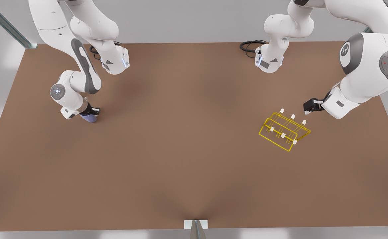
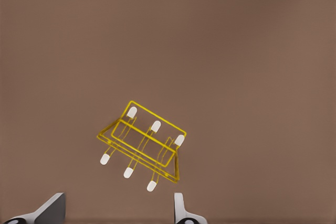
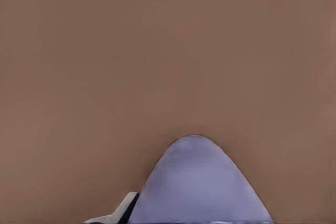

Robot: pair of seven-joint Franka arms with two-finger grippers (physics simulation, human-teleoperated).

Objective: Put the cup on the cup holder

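Because the cup [image 1: 89, 117] sits in the right gripper [image 1: 92, 112] at the front view's left, your coming move is a long carry across the bare brown tabletop [image 1: 180, 149] toward the front view's right, where the cup holder [image 1: 284, 131] stands well apart. The right gripper is closed on the cup, a smooth lavender-blue tapered shape whose rounded side shows in the right wrist view [image 3: 199, 182]. The cup holder is thin yellow wire, a rectangle lying at a slant, with six upright white-tipped prongs in two rows. The left gripper [image 1: 310, 107] waits just beside it, fingers spread wide [image 2: 50, 209], so it is the nearer arm.
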